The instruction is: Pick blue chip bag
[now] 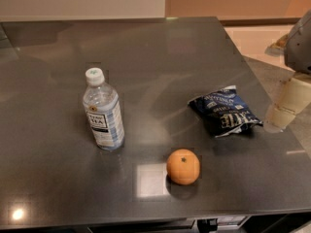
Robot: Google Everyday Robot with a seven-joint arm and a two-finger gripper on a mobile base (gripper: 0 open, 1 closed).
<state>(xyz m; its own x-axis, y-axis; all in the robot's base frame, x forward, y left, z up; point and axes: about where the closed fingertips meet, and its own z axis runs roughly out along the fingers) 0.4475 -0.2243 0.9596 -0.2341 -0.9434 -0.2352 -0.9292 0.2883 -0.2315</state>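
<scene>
The blue chip bag [224, 111] is a crinkled dark navy foil bag with white lettering. It lies flat on the dark table [160, 57], right of centre. My gripper [286, 105] is cream-coloured and hangs below a grey arm part at the right edge of the view. It is just right of the bag, near the table's right edge, and apart from the bag. It holds nothing that I can see.
A clear labelled bottle with a white cap [103, 111] stands upright left of centre. An orange [183, 166] sits near the front edge, in front and to the left of the bag. The table's right edge runs just under the gripper.
</scene>
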